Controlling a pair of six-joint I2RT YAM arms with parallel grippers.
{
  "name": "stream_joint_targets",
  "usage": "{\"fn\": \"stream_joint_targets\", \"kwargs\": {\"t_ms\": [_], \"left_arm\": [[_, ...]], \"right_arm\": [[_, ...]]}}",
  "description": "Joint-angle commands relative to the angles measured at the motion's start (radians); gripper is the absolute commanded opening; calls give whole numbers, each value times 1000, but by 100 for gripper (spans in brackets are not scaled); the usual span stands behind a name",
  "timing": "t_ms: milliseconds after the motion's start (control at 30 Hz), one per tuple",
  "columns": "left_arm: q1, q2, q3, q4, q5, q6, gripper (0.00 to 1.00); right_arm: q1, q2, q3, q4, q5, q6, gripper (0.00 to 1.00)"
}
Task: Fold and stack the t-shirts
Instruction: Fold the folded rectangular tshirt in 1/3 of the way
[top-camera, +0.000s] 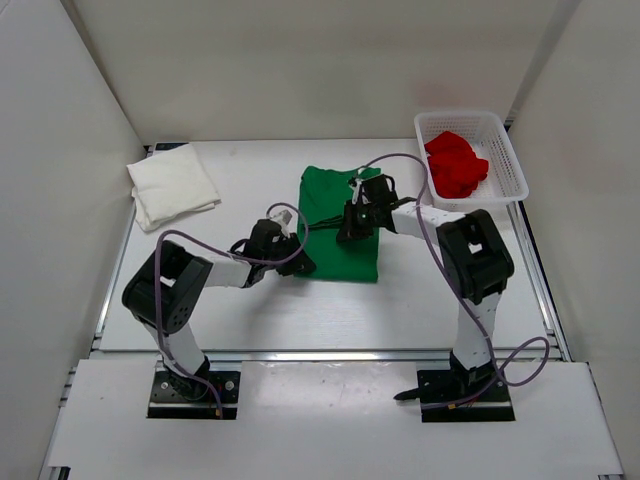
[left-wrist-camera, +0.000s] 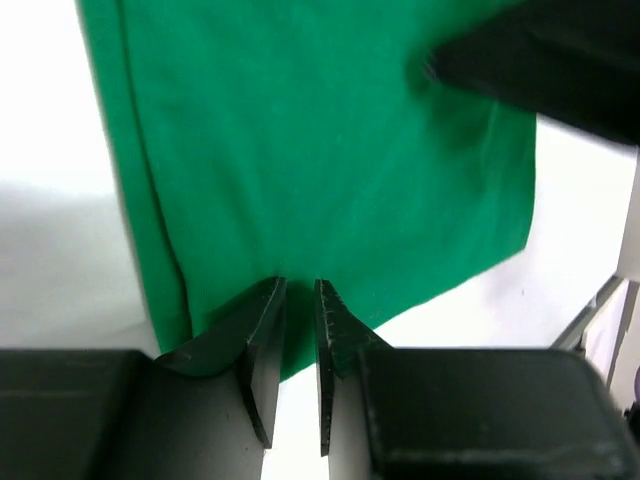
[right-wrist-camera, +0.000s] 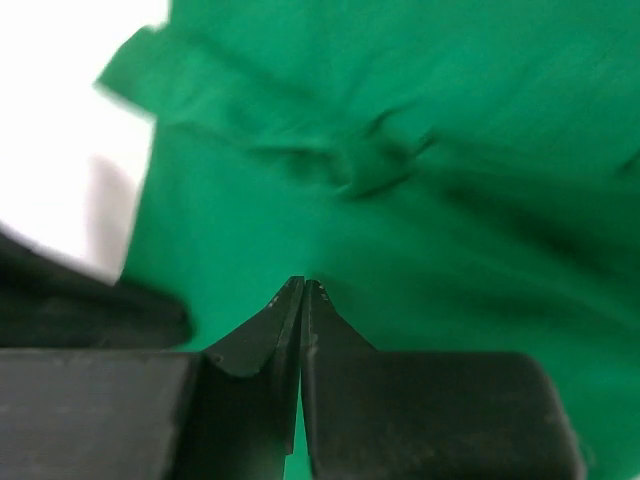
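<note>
Left gripper (left-wrist-camera: 300, 288): hovering at the green t-shirt's (top-camera: 345, 258) near edge, jaws standing slightly parted, pinching nothing visible.
White t-shirt (top-camera: 172, 185): lying folded, well left of green; done.
Green t-shirt: lying flat, smooth, part-folded; wrinkling near right gripper (right-wrist-camera: 303, 285), which is sitting closed over it.
Red t-shirt (top-camera: 456, 163): waiting crumpled in basket (top-camera: 512, 170), right of green.

Bright, even light from above fills the top view, which is sharp throughout, leaving only faint, soft shadows on the white bench (top-camera: 300, 315). The right wrist view is blurred: the bright green cloth t-shirt (left-wrist-camera: 320, 150) smears, and the bench glares white at 9 o'clock.
</note>
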Motion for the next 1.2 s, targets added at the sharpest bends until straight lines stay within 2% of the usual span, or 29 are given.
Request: {"fn": "stream_joint_targets", "kwargs": {"t_ms": [0, 267, 333, 433, 533, 567, 633, 733, 867, 1033, 1133, 1167], "left_arm": [[-36, -66, -69, 30, -3, -9, 29], [-64, -166, -193, 85, 5, -49, 29], [-56, -235, -195, 56, -4, -40, 31], [-50, -333, -194, 5, -35, -23, 34], [-58, -382, -203, -47, -90, 12, 37], [-55, -381, -209, -65, -96, 14, 38], [-59, -361, -224, -70, -106, 22, 37], [-29, -346, -269, -30, -87, 8, 37], [-16, -355, -295, -27, -103, 8, 41], [5, -366, -327, 4, -89, -14, 59], [4, -338, -316, 2, -87, -18, 65], [-6, -330, -318, 7, -87, -18, 67]], "right_arm": [[-4, 43, 78, -17, 17, -28, 0], [-62, 214, 380, -100, 15, -17, 0], [-71, 199, 392, -117, -1, -29, 0], [-70, 45, 264, -58, 2, -25, 0], [-88, -157, -46, 78, -19, 68, 0], [-97, -192, -102, 132, -39, 93, 0], [-137, -331, -327, 240, -86, 179, 0], [-163, -414, -507, 332, -124, 201, 0], [-185, -431, -636, 364, -119, 184, 0], [-208, -410, -705, 417, -116, 189, 0], [-206, -451, -710, 409, -118, 179, 1], [-203, -466, -717, 407, -108, 176, 4]]}}
